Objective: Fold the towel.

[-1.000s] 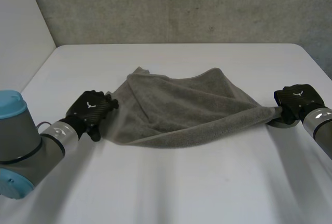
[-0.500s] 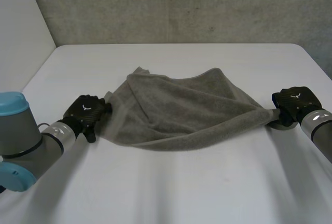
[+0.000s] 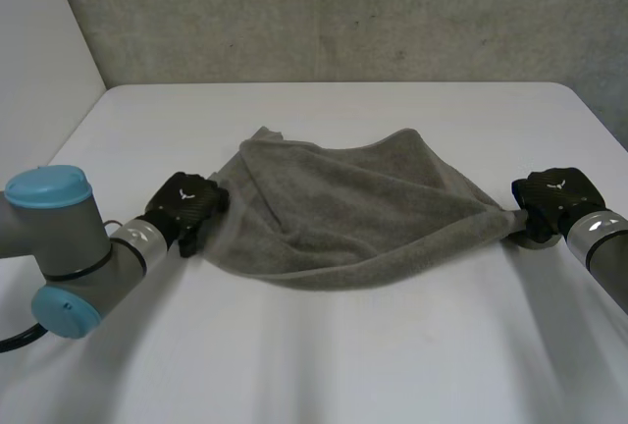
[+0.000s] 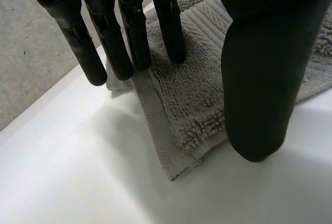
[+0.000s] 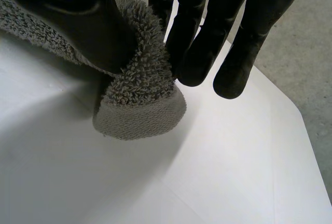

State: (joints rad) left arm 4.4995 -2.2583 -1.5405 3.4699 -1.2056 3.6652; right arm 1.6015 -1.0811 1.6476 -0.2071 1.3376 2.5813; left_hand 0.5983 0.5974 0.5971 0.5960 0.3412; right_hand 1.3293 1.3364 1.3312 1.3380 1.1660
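Across the white table [image 3: 324,365], which runs back to a rough grey concrete wall [image 3: 343,12], a grey towel [image 3: 343,208] is spread out sideways between the two hands. It sits in the middle of the table, a little toward the back. Its near edge sags in a shallow curve from one hand to the other, with a shadow on the table beneath it. Its far part lies in loose folds, with one crease running down from the back left corner.

At the near left, the left arm [image 3: 69,247] comes in with its light-blue cap turned up, and the right arm [image 3: 603,247] comes in from the near right edge.

At the towel's left end, the left hand [image 3: 186,203] is on a corner. The left wrist view shows the fingers [image 4: 132,32] held straight on the far side of the cloth. One of them is at the hemmed edge, one is over the cloth inside it and the others reach just past it. The thumb [image 4: 259,68] is set against the near side, with the corner loose between them, and its tip pokes out beyond the fingertips just over the table.

At the towel's right end, the right hand [image 3: 551,193] grips the drawn-out, narrow corner. In the right wrist view that corner is bunched into a thick roll, clamped between the thumb and the fingers, with the rolled end sticking out just below them, close to the table.
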